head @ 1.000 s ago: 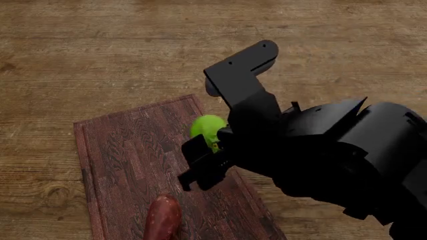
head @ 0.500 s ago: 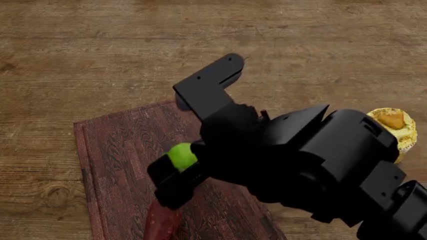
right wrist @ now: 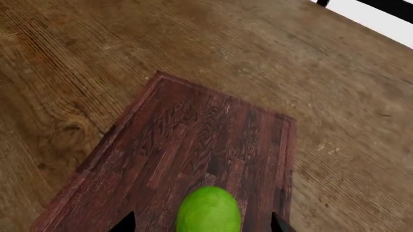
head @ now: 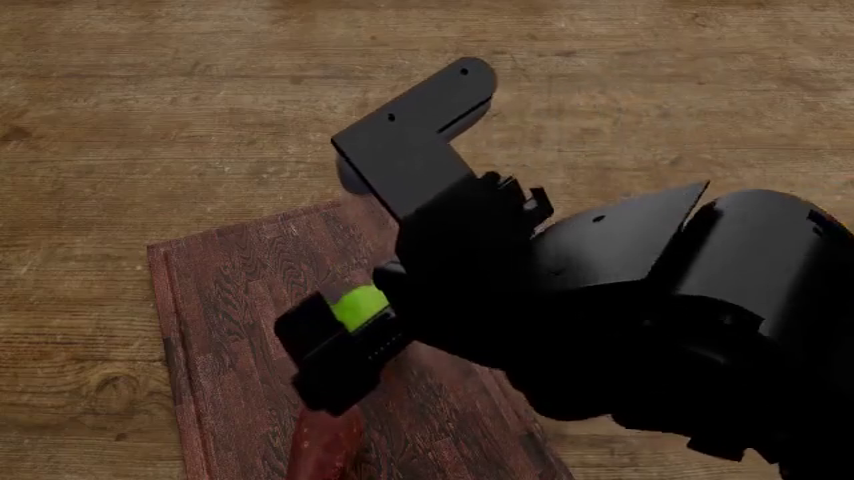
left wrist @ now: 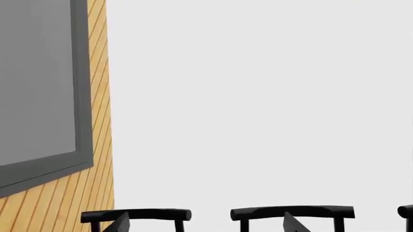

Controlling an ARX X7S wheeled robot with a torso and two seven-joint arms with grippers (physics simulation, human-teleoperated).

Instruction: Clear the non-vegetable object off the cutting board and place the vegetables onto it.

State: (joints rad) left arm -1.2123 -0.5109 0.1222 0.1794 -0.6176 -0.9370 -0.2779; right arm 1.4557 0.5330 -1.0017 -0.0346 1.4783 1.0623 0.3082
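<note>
The right gripper [head: 350,338] is open around a smooth green ball [head: 358,305], resting on the cutting board [head: 240,300]; in the right wrist view only the ball's upper half shows. Just under the fingers [head: 310,330], the sweet potato [head: 324,447] lies on the board's near end, long axis running roughly along the board's length, its far end hidden by the gripper and its near end cut off. The board rests on the wooden table [head: 160,100]. The left wrist camera shows only a wall and chair backs [left wrist: 291,212], and at the bottom edge the left gripper's two fingertips, apart.
</note>
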